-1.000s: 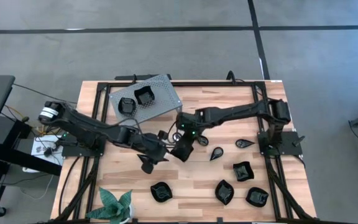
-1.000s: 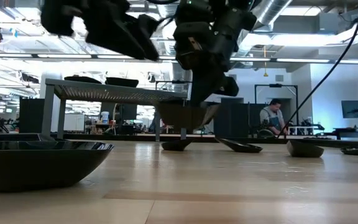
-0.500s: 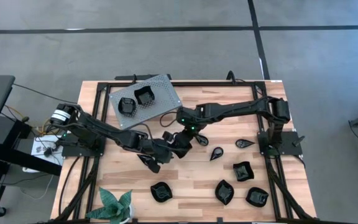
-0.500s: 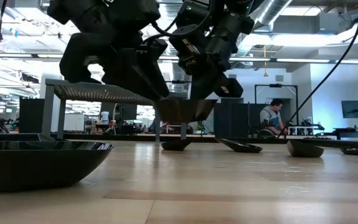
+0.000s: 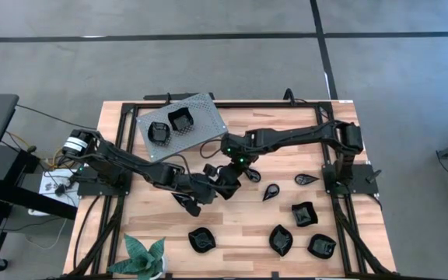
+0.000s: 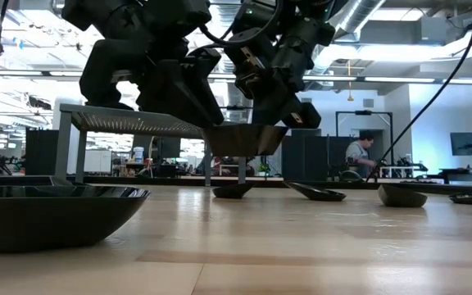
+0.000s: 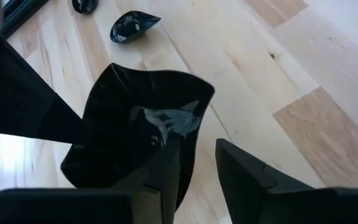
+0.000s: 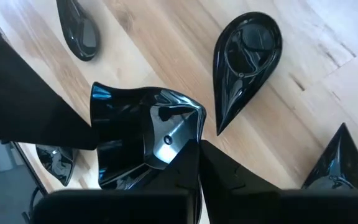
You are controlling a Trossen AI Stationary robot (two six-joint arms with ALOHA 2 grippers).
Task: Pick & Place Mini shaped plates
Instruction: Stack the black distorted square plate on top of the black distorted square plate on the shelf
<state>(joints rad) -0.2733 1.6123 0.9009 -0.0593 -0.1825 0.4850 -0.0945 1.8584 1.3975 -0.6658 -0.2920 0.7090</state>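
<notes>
A squarish glossy black mini plate (image 6: 244, 139) hangs in the air over the middle of the table (image 5: 162, 233), between both grippers. My right gripper (image 8: 197, 146) is shut on it, reaching in from the table's right (image 5: 229, 179). My left gripper (image 7: 201, 155) is open and has come in from the left (image 5: 208, 187). Its fingers straddle the plate's (image 7: 135, 130) rim, one over the hollow and one outside. Two more plates (image 5: 169, 124) sit on the grey perforated stand. Several others (image 5: 302, 213) rest on their bases along the near and right parts of the table. My right gripper pinches the held plate's rim at a corner (image 8: 188, 132) between its two fingers, slanting down from above. The plate is lifted clear of the table and sits about level, hollow side up (image 6: 244, 131). My left gripper: one finger (image 7: 163, 177) overlaps the plate's inside, but I cannot tell whether it touches.
A green leafy plant (image 5: 145, 257) stands at the near edge, left of centre. The grey stand (image 5: 201, 109) occupies the far left. Teardrop plates (image 5: 271, 191) lie just right of the grippers. Bare wood shows near the left side (image 5: 154, 218).
My left gripper has swung down and toward the right, up to the held plate, and its open fingers now stand around the rim. My right gripper has kept its hold and tilted the plate slightly, bringing it level. In the last half second little has moved.
</notes>
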